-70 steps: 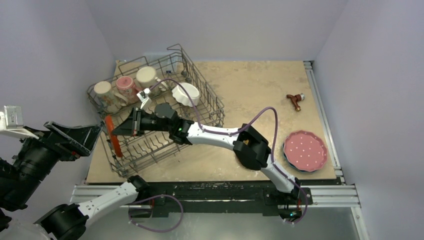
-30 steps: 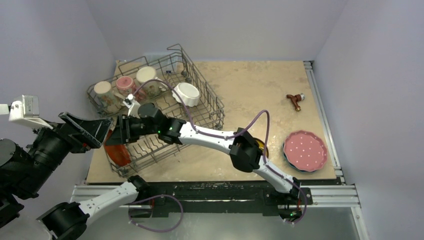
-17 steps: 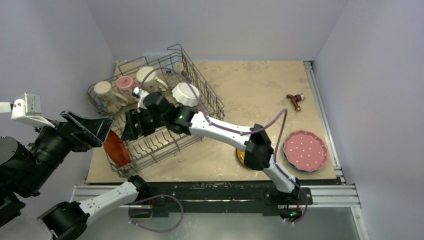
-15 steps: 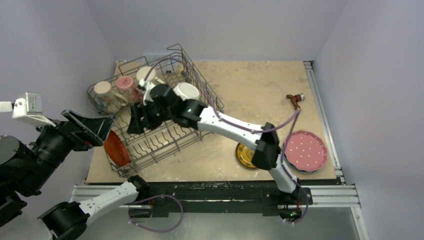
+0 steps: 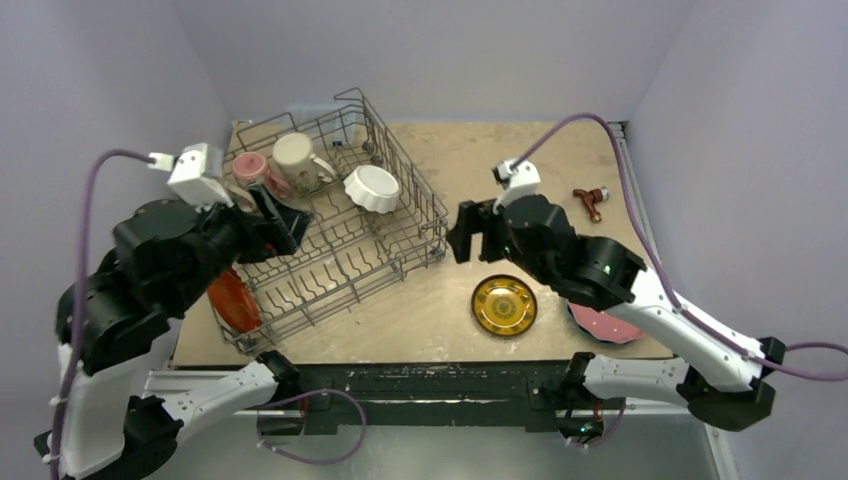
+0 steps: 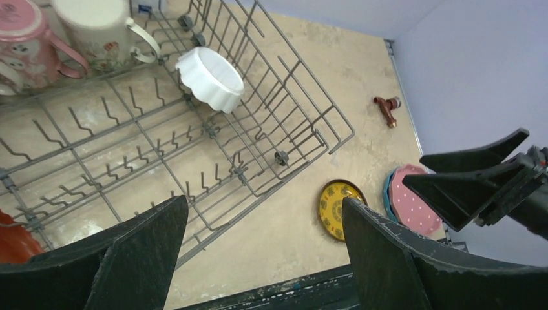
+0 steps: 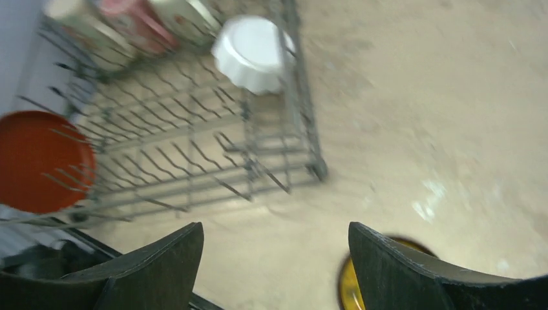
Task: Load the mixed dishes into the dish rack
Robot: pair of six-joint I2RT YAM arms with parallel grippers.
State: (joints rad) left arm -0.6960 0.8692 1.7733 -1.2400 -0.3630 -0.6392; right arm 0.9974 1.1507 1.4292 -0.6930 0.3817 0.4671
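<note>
Back from the big grey wire dish rack (image 5: 432,212) comes the right gripper (image 5: 463,232), wide open and empty. It left the round red-orange plate (image 5: 232,300) in the rack's near left corner. The left gripper (image 5: 285,222) is wide open and empty too. The pink plate with white dots (image 6: 413,205) waits outside, likely next.

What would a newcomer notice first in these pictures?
The big grey wire dish rack on the left, holding mugs and a white fluted bowl, with a red-orange plate at its near-left corner. Next, the bright yellow plate lying flat on the bare tabletop right of the rack.
</note>
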